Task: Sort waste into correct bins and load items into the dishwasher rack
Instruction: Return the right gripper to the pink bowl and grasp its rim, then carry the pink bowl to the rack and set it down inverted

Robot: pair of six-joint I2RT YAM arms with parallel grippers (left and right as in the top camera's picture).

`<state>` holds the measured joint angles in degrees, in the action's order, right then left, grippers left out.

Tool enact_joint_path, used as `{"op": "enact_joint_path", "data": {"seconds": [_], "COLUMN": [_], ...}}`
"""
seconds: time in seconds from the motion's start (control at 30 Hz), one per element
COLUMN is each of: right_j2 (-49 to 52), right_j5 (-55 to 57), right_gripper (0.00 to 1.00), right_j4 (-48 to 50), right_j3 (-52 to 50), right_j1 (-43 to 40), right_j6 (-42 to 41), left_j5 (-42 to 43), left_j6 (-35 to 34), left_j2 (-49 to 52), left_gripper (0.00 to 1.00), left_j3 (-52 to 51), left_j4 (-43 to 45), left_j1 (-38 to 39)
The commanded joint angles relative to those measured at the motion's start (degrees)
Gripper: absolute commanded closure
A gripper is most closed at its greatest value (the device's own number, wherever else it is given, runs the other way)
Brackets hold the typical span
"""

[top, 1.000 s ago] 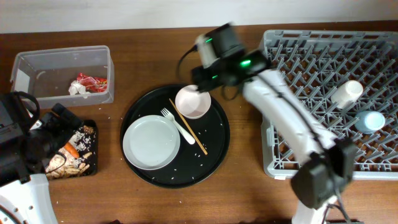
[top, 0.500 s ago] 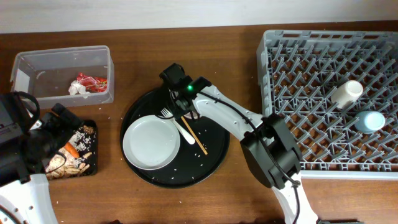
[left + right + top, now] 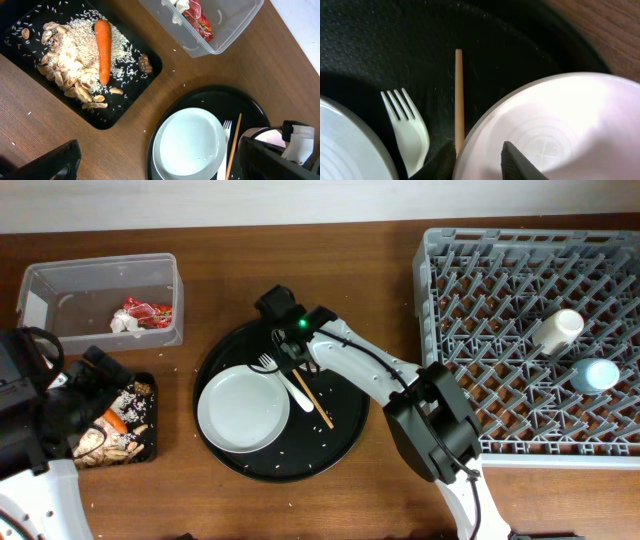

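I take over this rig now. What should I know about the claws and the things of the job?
Left claw: open, empty, beside the black tray.
Right claw: closing, astride the rim of the pink bowl on the round tray.
Done: rice and carrot in the black tray; wrapper in the clear tub; cream cup and blue cup in the rack.
To do: bowl, plate, fork and chopstick, all on the round tray, to the rack.
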<state>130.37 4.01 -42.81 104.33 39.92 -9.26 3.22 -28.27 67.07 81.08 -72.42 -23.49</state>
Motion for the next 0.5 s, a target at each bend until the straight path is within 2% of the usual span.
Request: {"op": "enact_joint_path", "data": {"seconds": [0.0,0.17,0.33,0.47], "right_j2": [1.18,0.11,-3.43,-7.19], "right_j5": [1.92,2.49,2.51,2.19], "right_gripper": [0.76,0.96,0.96,0.96], "right_j4": [-0.24,-2.51,-9.09,-18.43], "right_j3": [-0.20,2.14,10.73,21.16], "right_j1": [0.96,1.84,0.90,-3.85], "right_j6": [-0.70,-0.76,-0.94,-3.30], "left_j5": [0.42,0.42,0.42,0.42], "left_j6": [0.74,0.74,0.74,0.76], "left_j2": [-0.07,-0.07,-0.07,-0.07], "left_gripper": [0.01,0.01,0.01,0.01], "left_j3": [-0.22,-0.22,-0.22,-0.22], "left_j4": [0.09,0.09,0.09,0.09], "left_j1": [-0.22,-0.20,-0.22,-0.22]}}
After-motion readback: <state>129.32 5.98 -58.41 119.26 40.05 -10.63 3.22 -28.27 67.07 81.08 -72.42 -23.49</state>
